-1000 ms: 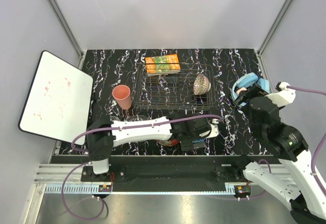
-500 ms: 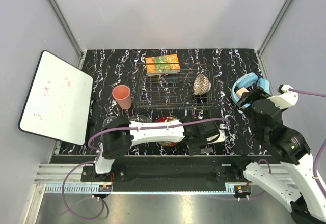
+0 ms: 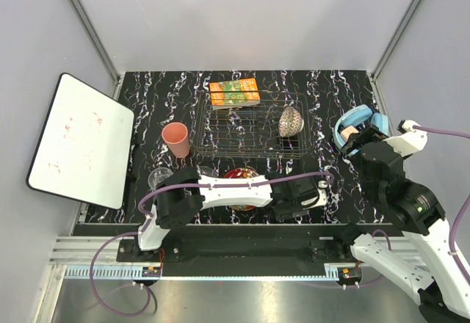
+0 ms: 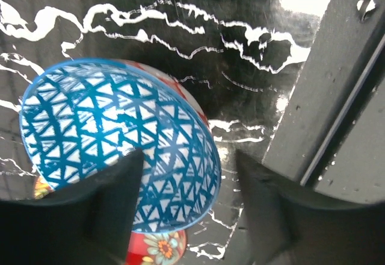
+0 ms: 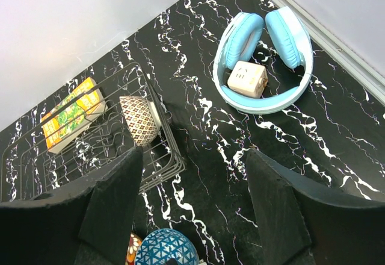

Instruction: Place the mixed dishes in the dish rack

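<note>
The left arm has swung further right along the near edge. The left gripper (image 4: pixel 187 162) has narrowed from wide. Its jaws are apart but closing, one finger over the inside of the blue bowl (image 4: pixel 90 126), the other outside the rim with a sliver of table showing between. So there is no grip yet, by my reading, and picking up this bowl is the step in hand. The bowl sits near the front edge, right of centre. The red plate (image 3: pixel 241 178) shows under its edge, but I cannot tell whether the bowl rests on it. If it does, lifting may drag the plate.

The swing has uncovered the glass (image 3: pixel 159 178) at near left. The pink cup (image 3: pixel 175 139) stands just left of the rack (image 3: pixel 242 128). In the rack, the brown bowl (image 3: pixel 291 121) stands on edge at the right end. A carton (image 3: pixel 235 92) lies at its far left, taking up some room.

The right gripper (image 5: pixel 194 156) hovers at the right, jaws apart and empty. Below it, headphones (image 5: pixel 264 54) ring a small beige plug (image 5: pixel 243 78). The left arm lies across the plate's near side, so the plate is hard to reach.
</note>
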Controlling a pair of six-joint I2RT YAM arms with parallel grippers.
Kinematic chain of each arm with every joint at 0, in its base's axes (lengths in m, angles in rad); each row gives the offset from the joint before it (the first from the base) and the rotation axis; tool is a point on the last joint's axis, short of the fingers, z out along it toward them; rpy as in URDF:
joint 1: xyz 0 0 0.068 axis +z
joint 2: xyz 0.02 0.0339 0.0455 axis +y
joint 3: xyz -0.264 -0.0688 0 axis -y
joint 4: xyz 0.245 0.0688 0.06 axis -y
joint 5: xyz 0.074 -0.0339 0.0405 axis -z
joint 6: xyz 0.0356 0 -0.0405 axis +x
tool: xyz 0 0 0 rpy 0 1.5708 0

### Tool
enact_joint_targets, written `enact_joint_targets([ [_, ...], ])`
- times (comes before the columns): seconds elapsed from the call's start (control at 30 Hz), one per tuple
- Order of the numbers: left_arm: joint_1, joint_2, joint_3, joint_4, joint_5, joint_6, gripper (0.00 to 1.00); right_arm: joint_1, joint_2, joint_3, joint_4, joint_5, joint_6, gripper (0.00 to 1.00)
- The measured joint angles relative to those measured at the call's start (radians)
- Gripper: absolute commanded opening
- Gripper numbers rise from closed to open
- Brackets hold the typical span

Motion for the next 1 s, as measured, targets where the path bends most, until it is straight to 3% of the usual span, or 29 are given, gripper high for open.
enact_joint_targets([
  [0.1,0.0,0.0,0.0,0.015,0.0,-0.007,0.2,0.0,0.003,0.0,0.0,0.0,-0.001,0.75],
  [0.27,-0.002,0.006,0.001,0.034,-0.007,-0.003,0.01,0.0,0.003,0.0,0.001,0.0,-0.007,0.73],
  [0.53,0.0,0.014,0.036,0.035,-0.02,-0.015,0.0,0.0,0.004,0.0,0.002,0.019,-0.035,0.71],
  [0.73,0.016,0.004,0.164,-0.025,0.023,-0.035,0.0,0.0,0.014,0.021,0.003,0.043,-0.067,0.68],
  [0.87,0.077,-0.046,0.298,-0.084,0.149,-0.081,0.0,0.0,0.016,0.029,0.004,0.049,-0.079,0.66],
  [1.0,0.245,-0.111,0.438,-0.06,0.383,-0.213,0.0,0.0,0.03,0.033,0.003,0.053,-0.087,0.65],
])
